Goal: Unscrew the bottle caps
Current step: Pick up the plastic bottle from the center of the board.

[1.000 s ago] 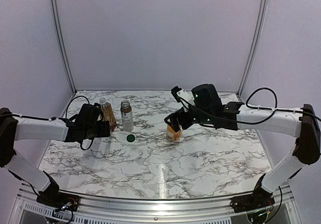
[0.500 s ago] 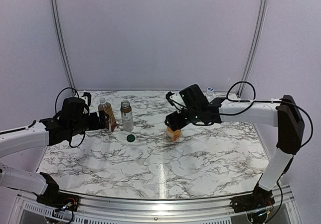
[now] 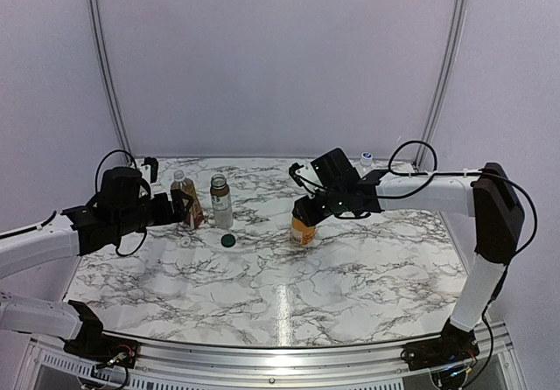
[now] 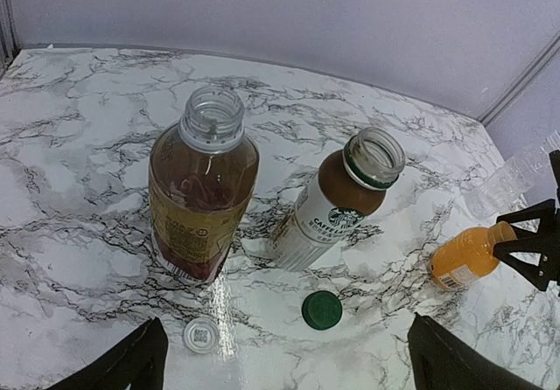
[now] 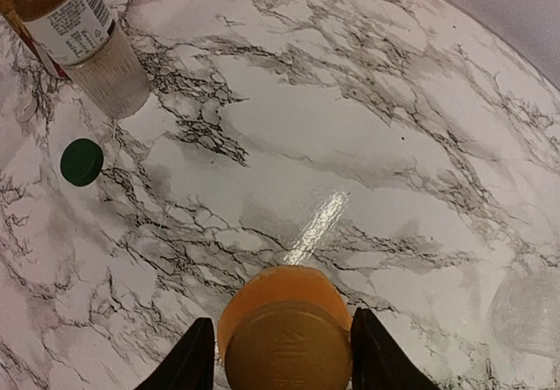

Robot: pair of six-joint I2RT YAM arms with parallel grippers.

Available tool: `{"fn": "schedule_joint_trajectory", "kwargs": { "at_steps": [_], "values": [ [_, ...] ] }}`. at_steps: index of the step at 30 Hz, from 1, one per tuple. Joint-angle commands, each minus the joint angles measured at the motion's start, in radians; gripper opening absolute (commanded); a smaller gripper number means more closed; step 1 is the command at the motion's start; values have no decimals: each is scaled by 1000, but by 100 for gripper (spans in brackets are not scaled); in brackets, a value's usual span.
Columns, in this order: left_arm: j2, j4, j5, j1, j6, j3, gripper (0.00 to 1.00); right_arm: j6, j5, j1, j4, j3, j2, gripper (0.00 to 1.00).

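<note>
Since a second ago the left gripper (image 4: pixel 287 365) has drawn back from the amber tea bottle (image 4: pixel 203 206) and stands wide open, holding nothing; the right gripper (image 5: pixel 287 355) has narrowed, and its black fingers (image 5: pixel 198 357) now close in on both sides of the round orange cap (image 5: pixel 289 348) on the juice bottle (image 4: pixel 462 259); a small white cap (image 4: pixel 203 335) and a dark green cap (image 4: pixel 322 309) lie flat on the glossy marble table (image 4: pixel 79 145), near the tea bottle and the short white-label bottle (image 4: pixel 332 206), both with bare threaded necks.
</note>
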Motion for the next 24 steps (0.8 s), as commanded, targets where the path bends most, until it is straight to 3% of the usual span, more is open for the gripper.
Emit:
{"fn": "schedule_joint_trajectory", "kwargs": {
  "at_steps": [1,6,10,15,24],
  "values": [
    [-29,1,18,4,-2,-12,99,1,-1,-11,10,37,8,41],
    [-58,27,93,4,24,-13,99,-1,-24,-10,9,37,-6,17],
    [-69,112,262,4,48,-19,99,-27,-119,-10,22,25,-56,1],
    [-40,152,390,-42,104,12,99,-55,-309,-8,-8,40,-116,0],
    [36,100,298,-216,289,141,97,61,-496,18,-71,131,-180,0]
  ]
}}
